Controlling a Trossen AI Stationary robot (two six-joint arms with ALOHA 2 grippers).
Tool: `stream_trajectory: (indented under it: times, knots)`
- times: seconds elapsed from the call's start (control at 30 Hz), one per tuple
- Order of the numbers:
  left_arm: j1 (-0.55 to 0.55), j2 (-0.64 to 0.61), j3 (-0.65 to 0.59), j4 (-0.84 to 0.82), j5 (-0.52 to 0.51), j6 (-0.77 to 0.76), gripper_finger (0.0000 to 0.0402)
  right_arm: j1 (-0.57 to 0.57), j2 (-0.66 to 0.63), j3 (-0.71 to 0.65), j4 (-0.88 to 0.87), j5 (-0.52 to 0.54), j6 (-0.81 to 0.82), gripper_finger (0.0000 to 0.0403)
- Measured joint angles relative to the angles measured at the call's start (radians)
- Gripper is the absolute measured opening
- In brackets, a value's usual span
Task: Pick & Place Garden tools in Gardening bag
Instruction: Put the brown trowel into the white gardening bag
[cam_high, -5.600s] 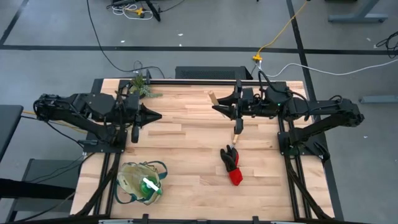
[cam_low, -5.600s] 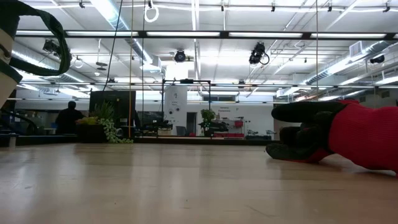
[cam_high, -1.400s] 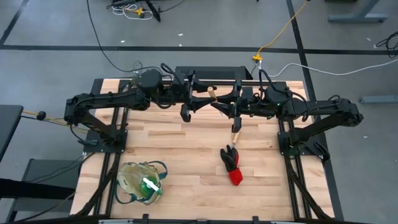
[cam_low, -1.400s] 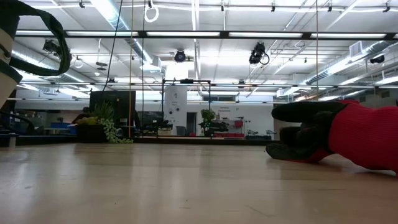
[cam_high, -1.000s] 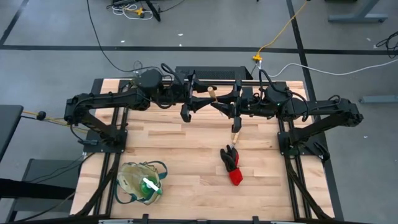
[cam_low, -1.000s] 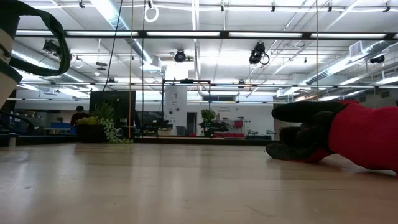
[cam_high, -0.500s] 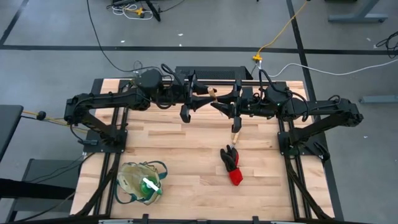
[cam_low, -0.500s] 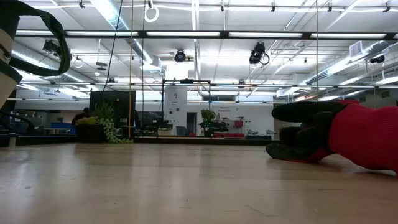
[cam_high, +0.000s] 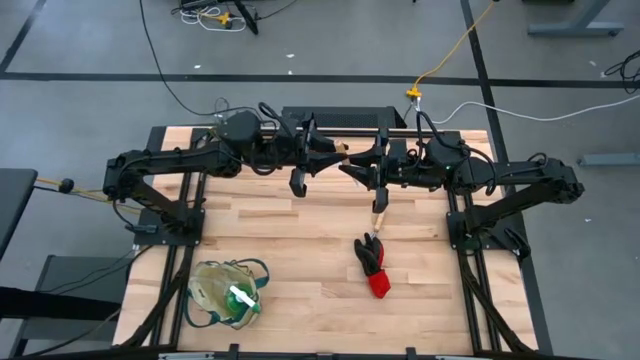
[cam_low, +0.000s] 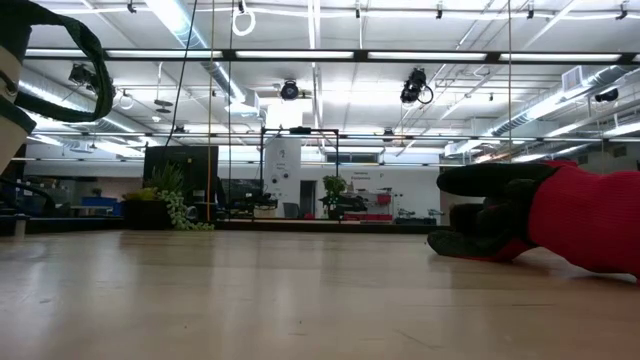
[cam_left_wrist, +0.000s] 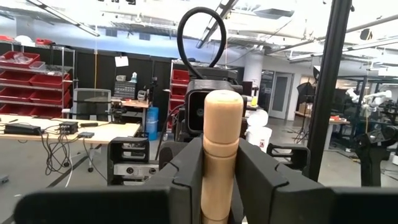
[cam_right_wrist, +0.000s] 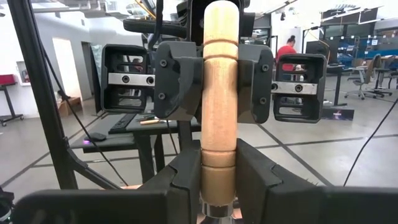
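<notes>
Left gripper (cam_high: 335, 152) and right gripper (cam_high: 362, 165) both clamp smooth turned wooden tool handle (cam_right_wrist: 219, 93), table's 12 o'clock.

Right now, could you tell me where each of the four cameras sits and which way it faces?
High view: overhead, straight down; both arms, bag, glove bundle.
Low view: tabletop height, level across the table; glove bundle close, no arms.
Left wrist view: looks past the left gripper along the wooden handle.
Right wrist view: looks past the right gripper at the left gripper closing on that handle.
Both wrist views share the handle.
</notes>
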Motion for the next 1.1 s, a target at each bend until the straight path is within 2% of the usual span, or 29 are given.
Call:
stream_trajectory:
  times: [0.43,0.8,1.1]
  knots:
    - [0.0,0.0,0.0,0.0,0.007,0.02,0.0079,0.0,0.0,0.0,0.0,-0.001,-0.001,0.0087]
    - [0.0,0.0,0.0,-0.007,0.008,0.021,0.0081,0.0,0.0,0.0,0.0,-0.001,0.004,0.0158]
    - [0.0,0.0,0.0,-0.013,0.008,0.02,0.0081,0.0,-0.012,0.0,-0.005,0.024,0.007,0.0197]
